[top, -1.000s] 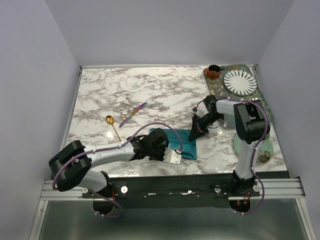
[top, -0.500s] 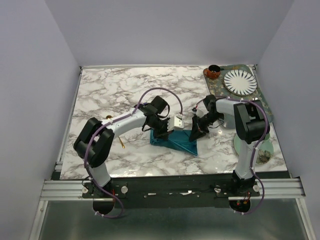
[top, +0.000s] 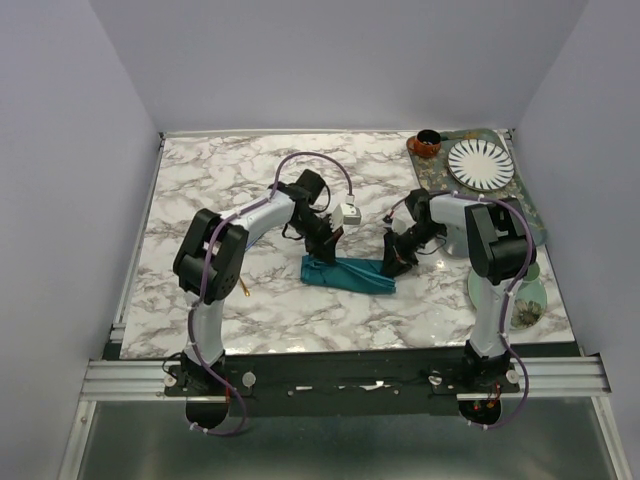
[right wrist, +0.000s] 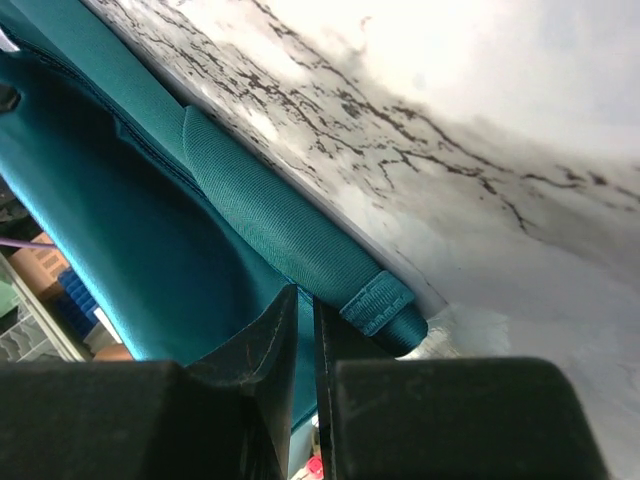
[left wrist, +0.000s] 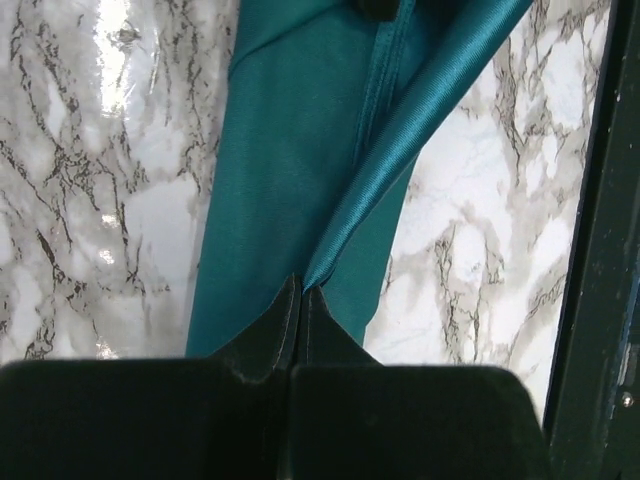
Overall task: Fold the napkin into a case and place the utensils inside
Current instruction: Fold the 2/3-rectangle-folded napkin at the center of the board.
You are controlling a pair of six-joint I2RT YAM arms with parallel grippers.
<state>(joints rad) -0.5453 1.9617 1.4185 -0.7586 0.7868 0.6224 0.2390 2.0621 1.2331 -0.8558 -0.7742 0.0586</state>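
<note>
Midway through folding: holds the napkin [top: 348, 273] at the middle of the table [top: 230, 180] as a long, rumpled teal wedge, not yet a flat case. Pinches a glossy fold edge in the left gripper [left wrist: 300, 295], jaws pressed together. Nips the ribbed, hemmed corner in the right gripper [right wrist: 305, 300]. Leaves the thin gold spoon [top: 243, 289] out toward the table's left, not tucked in.

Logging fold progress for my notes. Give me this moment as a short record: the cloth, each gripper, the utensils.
napkin: folded into a narrow strip on the marble table
left gripper: shut, pinching a fold at the strip's left end
right gripper: shut on the hem at the strip's right end
gold spoon: only its handle tip shows, outside the napkin
purple utensil: partly visible beside the left arm
</note>
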